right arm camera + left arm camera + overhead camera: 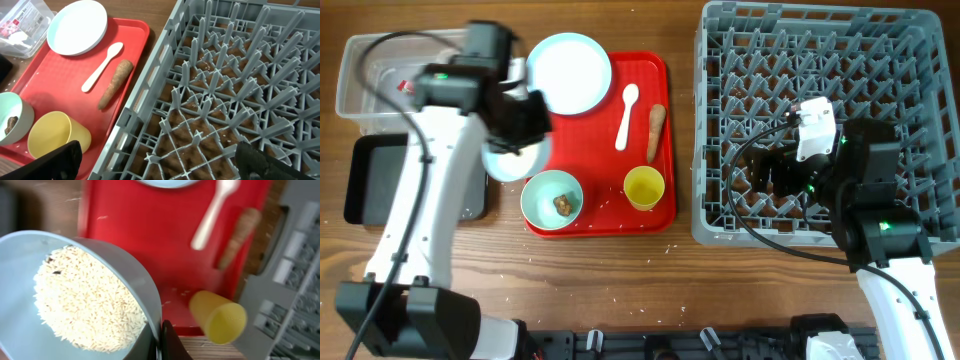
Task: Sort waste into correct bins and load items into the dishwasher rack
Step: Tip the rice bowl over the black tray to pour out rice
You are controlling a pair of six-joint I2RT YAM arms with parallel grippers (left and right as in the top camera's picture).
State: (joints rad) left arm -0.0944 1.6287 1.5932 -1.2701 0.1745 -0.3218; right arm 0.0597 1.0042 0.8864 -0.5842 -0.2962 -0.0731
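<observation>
Left fingers [170,342]: both dark tips show, tight against the rim of the blue-white bowl [132,280]. It reads as a pinch on the rim. The bowl is held about level, likely so the rice [85,297] stays in until it is over a bin. The overhead view puts it above the counter just left of the red tray [650,75], beside the black tray [380,180].

Right fingers [55,162]: spread wide with nothing between them, over the dishwasher rack [145,80]. Probably parked clear of the left arm's work. No dishes in the rack yet.

Tray front: mint bowl [542,188] holding the brown lump [563,204]; yellow cup [644,187] upright.

Mid-tray: white spoon [627,115] and sausage piece [656,132], side by side, apart.

Far: pale blue plate [568,72], bare. Far left: clear tub [350,90] with the red wrapper [22,22] in it.
</observation>
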